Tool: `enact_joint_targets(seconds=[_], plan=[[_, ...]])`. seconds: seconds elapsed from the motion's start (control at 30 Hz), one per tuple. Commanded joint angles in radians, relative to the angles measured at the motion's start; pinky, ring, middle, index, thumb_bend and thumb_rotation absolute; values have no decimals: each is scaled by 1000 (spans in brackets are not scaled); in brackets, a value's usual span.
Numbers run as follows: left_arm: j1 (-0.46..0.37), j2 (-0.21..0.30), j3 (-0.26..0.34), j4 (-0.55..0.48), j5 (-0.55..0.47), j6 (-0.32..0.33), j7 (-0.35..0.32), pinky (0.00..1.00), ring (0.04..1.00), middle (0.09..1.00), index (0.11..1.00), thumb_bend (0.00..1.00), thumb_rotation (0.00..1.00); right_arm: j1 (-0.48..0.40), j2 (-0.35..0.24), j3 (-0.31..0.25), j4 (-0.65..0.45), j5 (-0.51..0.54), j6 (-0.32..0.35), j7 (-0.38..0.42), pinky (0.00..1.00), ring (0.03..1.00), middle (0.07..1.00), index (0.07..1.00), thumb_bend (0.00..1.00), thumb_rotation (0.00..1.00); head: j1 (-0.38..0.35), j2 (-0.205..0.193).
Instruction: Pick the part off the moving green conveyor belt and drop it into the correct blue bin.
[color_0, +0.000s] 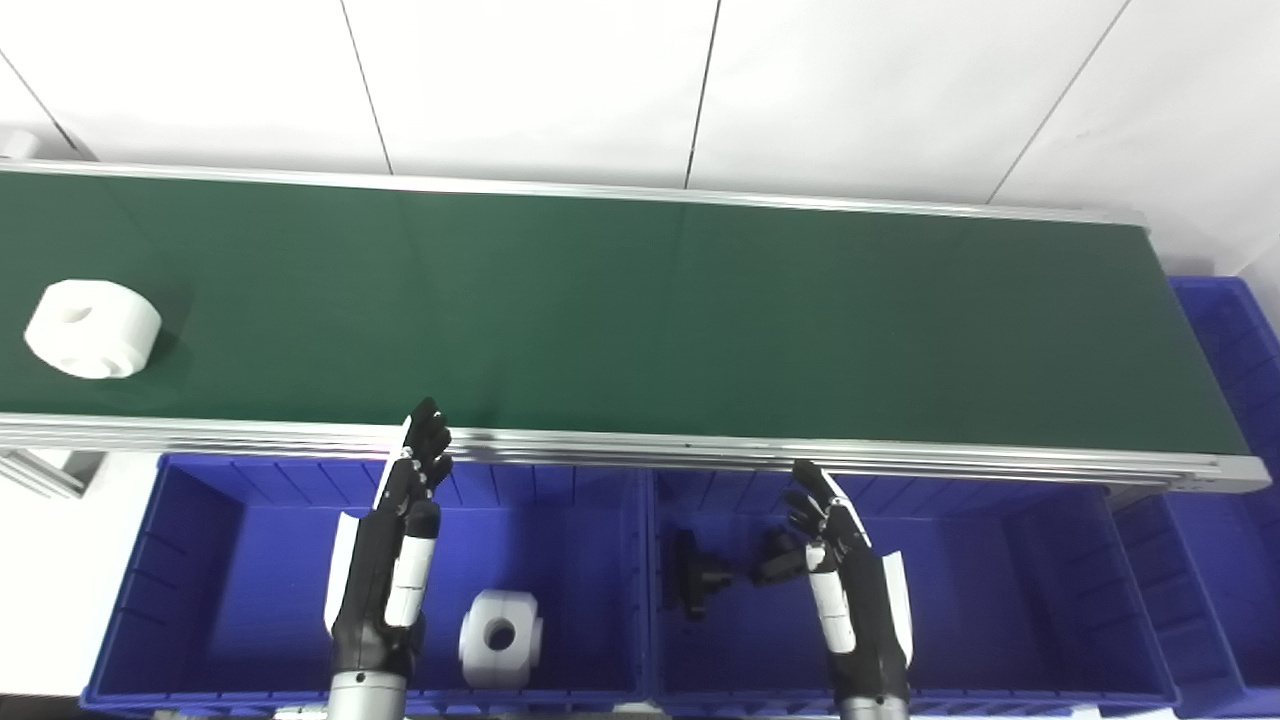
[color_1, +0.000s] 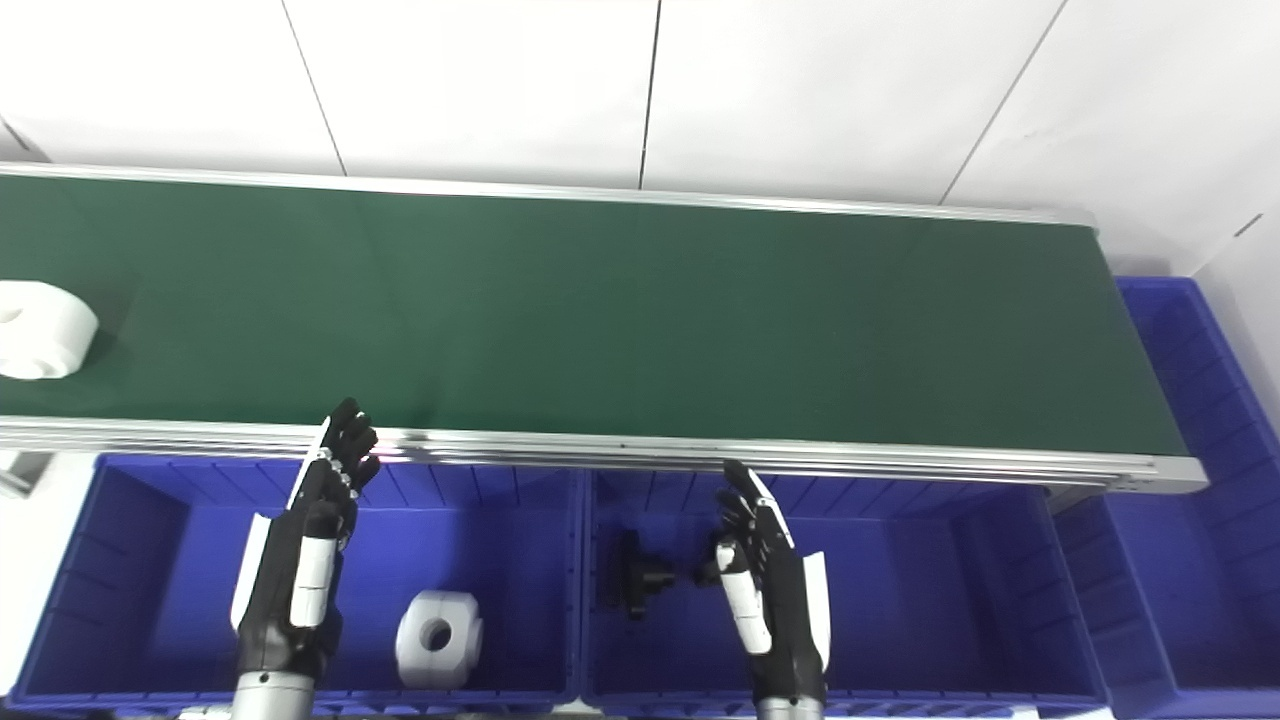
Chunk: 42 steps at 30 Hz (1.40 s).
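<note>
Left eye view: green conveyor belt (color_0: 640, 310) (white wall (color_0: 540, 80) behind).

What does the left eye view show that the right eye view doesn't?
Only the left eye view shows the whole white part on the green belt; the right eye view cuts it off at the picture's left edge. Only the right eye view shows more of the far blue bin past the belt's right end. Both show the left hand and right hand, open, over two blue bins, one holding a white part, the other black parts.
</note>
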Motion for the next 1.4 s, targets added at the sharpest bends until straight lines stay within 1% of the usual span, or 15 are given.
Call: enact_joint_targets(seconds=[0.0, 0.23, 0.57, 0.73, 0.87, 1.03, 1.17, 1.3, 1.33, 1.37], plan=[[-5, -6, -6, -14, 6, -27, 1, 928, 949, 954, 953, 706, 965, -3, 2, 0, -12, 3, -61, 1, 829, 852, 893, 878, 844, 993, 1, -1], [-6, -7, -6, -13, 15, -22, 3, 915, 942, 949, 947, 714, 966, -5, 4, -2, -9, 15, -59, 6, 834, 853, 894, 875, 832, 992, 1, 0], [-5, -4, -8, -12, 12, -20, -3, 901, 937, 950, 948, 692, 965, -4, 7, -6, -4, 15, -58, 9, 829, 848, 891, 876, 828, 998, 2, 2], [-6, -4, -8, -10, 9, -19, -4, 902, 938, 949, 951, 687, 962, -4, 8, -7, -6, 12, -52, 12, 829, 848, 893, 877, 832, 999, 2, 2], [-5, -7, -9, -17, 7, -7, -4, 903, 938, 947, 946, 694, 956, -4, 9, -9, -6, 10, -51, 12, 825, 845, 891, 875, 831, 994, 2, 2], [-6, -3, -10, -15, 8, -13, -6, 909, 941, 949, 947, 689, 959, -3, 8, -11, -7, 5, -52, 13, 817, 843, 889, 878, 816, 998, 4, 1], [-5, -6, -9, -15, 8, -13, -4, 906, 942, 946, 942, 696, 960, -3, 10, -12, -10, 5, -49, 13, 816, 842, 888, 876, 825, 992, 5, 1], [-5, -8, -11, -13, 13, -14, -2, 904, 941, 948, 943, 701, 962, -5, 6, -13, -8, 10, -49, 18, 815, 841, 886, 877, 829, 989, 18, -6], [-4, -9, -11, -10, 12, -18, -2, 907, 944, 949, 944, 707, 960, -5, 4, -14, -6, 7, -50, 18, 814, 841, 886, 879, 826, 993, 36, -17], [-4, -11, -12, -7, 10, -20, -1, 910, 947, 950, 944, 711, 959, -5, 2, -15, -4, 4, -51, 18, 814, 841, 886, 880, 825, 996, 36, -17]])
